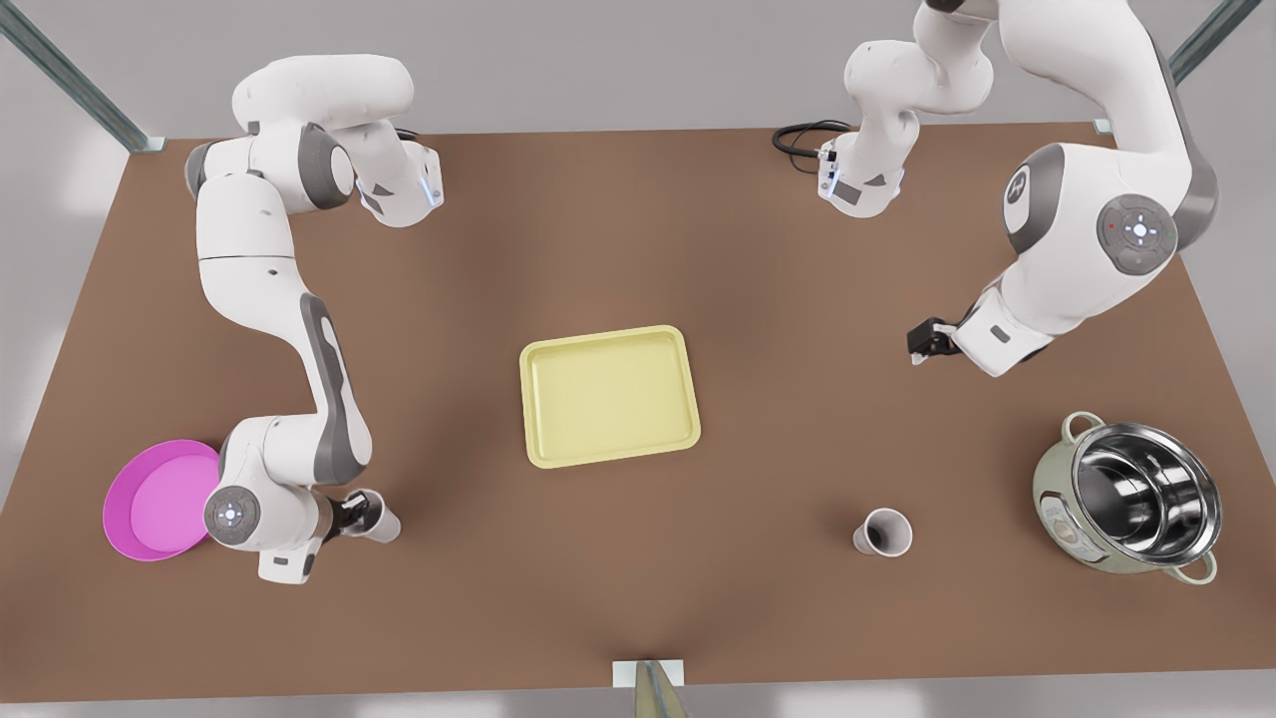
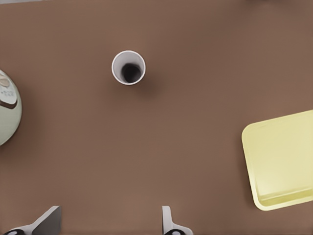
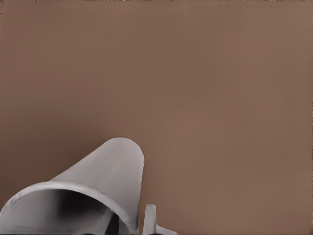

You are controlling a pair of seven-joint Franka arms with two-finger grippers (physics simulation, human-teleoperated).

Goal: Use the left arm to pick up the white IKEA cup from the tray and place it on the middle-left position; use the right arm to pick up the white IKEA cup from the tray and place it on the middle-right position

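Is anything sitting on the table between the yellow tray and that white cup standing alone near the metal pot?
No. In the front view the brown table is bare between the tray and the standing cup; the left wrist view shows the same empty stretch.

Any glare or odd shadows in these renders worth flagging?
Front view: bright reflections inside the steel pot, soft dark patches on the table around the tray. Left wrist view: faint shadow beside the standing cup, beyond the open left gripper. Right wrist view: the held cup in the right gripper has a dark inside.

2 cups (image 1: pixel 883 532), 1 tray (image 1: pixel 608 395), 1 dish (image 1: pixel 159 500), 1 pot (image 1: pixel 1131 496)
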